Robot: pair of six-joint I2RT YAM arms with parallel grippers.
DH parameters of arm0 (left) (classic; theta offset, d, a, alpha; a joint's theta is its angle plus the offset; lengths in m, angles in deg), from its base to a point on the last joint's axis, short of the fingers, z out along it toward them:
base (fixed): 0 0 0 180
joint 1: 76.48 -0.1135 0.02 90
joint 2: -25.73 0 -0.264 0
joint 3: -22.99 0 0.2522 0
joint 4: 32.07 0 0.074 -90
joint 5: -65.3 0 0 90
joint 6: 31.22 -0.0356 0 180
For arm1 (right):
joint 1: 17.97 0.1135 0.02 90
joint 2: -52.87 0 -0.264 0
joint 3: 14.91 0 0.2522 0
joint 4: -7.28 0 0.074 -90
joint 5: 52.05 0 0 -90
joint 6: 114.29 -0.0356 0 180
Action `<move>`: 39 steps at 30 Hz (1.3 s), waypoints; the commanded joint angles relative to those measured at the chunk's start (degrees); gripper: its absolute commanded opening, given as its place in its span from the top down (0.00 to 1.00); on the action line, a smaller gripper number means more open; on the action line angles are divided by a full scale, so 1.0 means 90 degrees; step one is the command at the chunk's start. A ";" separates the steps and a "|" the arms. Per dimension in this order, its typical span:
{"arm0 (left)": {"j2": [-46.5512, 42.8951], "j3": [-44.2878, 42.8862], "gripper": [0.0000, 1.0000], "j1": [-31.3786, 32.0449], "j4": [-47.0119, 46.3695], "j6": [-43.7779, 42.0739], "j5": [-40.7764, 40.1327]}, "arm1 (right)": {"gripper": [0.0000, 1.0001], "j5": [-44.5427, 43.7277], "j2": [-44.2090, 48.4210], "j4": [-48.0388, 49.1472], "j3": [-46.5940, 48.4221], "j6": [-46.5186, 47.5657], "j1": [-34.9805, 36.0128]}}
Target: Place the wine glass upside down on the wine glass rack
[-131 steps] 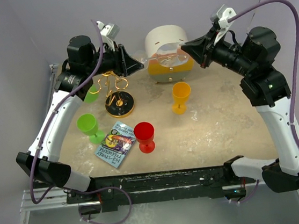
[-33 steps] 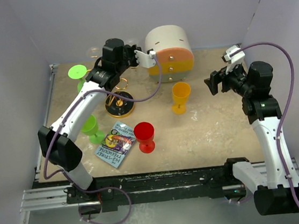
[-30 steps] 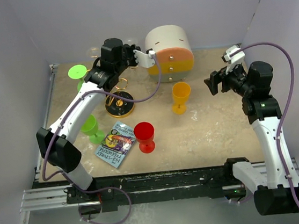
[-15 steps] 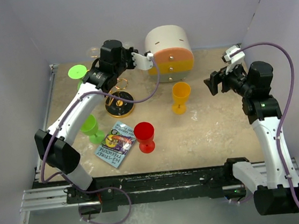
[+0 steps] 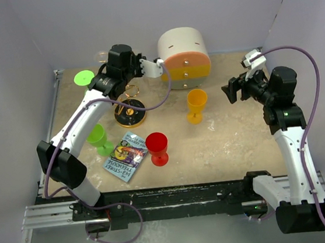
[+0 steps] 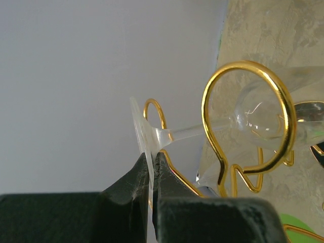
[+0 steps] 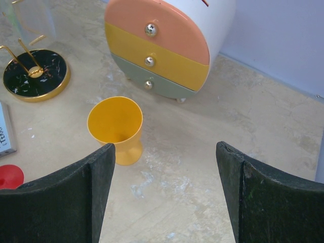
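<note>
Lavender walls (image 5: 13,44) close in a mottled beige tabletop (image 5: 235,142). On my left wrist feed, the left tool (image 6: 152,158) is pinched tight on the foot of the glass (image 6: 188,132), with the clear disc edge-on between the two fingers. From there the stem passes through one gold loop of the rack (image 6: 248,64). The bowl is on the far side of that loop and the foot on my side, apart from the wire. From above, the rack stands at the back left, with a green disc (image 5: 84,79) just beside the left arm. The right tool (image 7: 166,147) hangs over the right side with its fingers spread wide, gripping nothing. Below it I see an orange cup (image 7: 115,126) and, beyond that, the box (image 7: 167,45). A red goblet (image 5: 157,147), a green goblet (image 5: 96,136) and a booklet (image 5: 125,157) sit nearer the arm bases.
</note>
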 commanded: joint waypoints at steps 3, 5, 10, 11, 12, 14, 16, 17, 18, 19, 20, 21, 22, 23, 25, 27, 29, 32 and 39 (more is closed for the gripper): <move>-0.0250 -0.0433 1.00 -0.0037 0.0076 -0.0089 -0.0425 | 0.17 0.0207 0.0074 0.0206 -0.0021 0.0110 -0.0030; -0.0231 -0.0443 1.00 -0.0037 0.0077 -0.0087 -0.0489 | 0.17 0.0210 0.0075 0.0207 -0.0021 0.0110 -0.0030; -0.0154 -0.0515 1.00 -0.0035 0.0071 -0.0093 -0.0700 | 0.17 0.0227 0.0075 0.0206 -0.0021 0.0106 -0.0038; -0.0134 -0.0529 1.00 -0.0037 0.0083 -0.0089 -0.0735 | 0.17 0.0235 0.0074 0.0206 -0.0021 0.0107 -0.0039; -0.0122 -0.0555 1.00 -0.0037 0.0091 -0.0090 -0.0766 | 0.17 0.0237 0.0070 0.0206 -0.0026 0.0113 -0.0040; -0.0065 -0.0611 1.00 -0.0032 0.0103 -0.0096 -0.0828 | 0.17 0.0229 0.0065 0.0209 -0.0024 0.0112 -0.0040; -0.0013 -0.0696 1.00 -0.0037 0.0114 -0.0083 -0.0878 | 0.17 0.0237 0.0070 0.0208 -0.0026 0.0119 -0.0040; 0.0009 -0.0712 1.00 -0.0037 0.0116 -0.0081 -0.0892 | 0.17 0.0240 0.0074 0.0199 -0.0021 0.0113 -0.0040; 0.0036 -0.0736 1.00 -0.0037 0.0116 -0.0094 -0.0916 | 0.18 0.0243 0.0074 0.0199 -0.0022 0.0112 -0.0040; 0.0053 -0.0756 1.00 -0.0035 0.0091 -0.0093 -0.0931 | 0.17 0.0235 0.0074 0.0199 -0.0021 0.0116 -0.0040; 0.0081 -0.0773 1.00 -0.0037 0.0086 -0.0098 -0.0959 | 0.17 0.0237 0.0074 0.0197 -0.0029 0.0123 -0.0040; 0.0102 -0.0793 1.00 -0.0037 0.0073 -0.0123 -0.0980 | 0.17 0.0239 0.0074 0.0197 -0.0025 0.0125 -0.0042; 0.0122 -0.0811 1.00 -0.0037 0.0054 -0.0142 -0.1011 | 0.17 0.0244 0.0074 0.0197 -0.0029 0.0126 -0.0048; 0.0148 -0.0820 1.00 -0.0037 0.0027 -0.0167 -0.1042 | 0.17 0.0245 0.0074 0.0198 -0.0025 0.0130 -0.0049; 0.0203 -0.0861 1.00 -0.0037 0.0002 -0.0180 -0.1062 | 0.17 0.0242 0.0074 0.0203 -0.0021 0.0128 -0.0049; 0.0252 -0.0902 1.00 -0.0037 -0.0030 -0.0197 -0.1075 | 0.17 0.0246 0.0074 0.0203 -0.0021 0.0124 -0.0049; 0.0305 -0.0917 1.00 -0.0035 -0.0086 -0.0228 -0.1138 | 0.17 0.0239 0.0074 0.0198 -0.0021 0.0135 -0.0049; 0.0392 -0.0973 1.00 -0.0037 -0.0157 -0.0261 -0.1179 | 0.17 0.0245 0.0074 0.0195 -0.0021 0.0138 -0.0049; 0.0562 -0.1047 1.00 -0.0037 -0.0307 -0.0360 -0.1287 | 0.17 0.0254 0.0084 0.0184 -0.0021 0.0136 -0.0059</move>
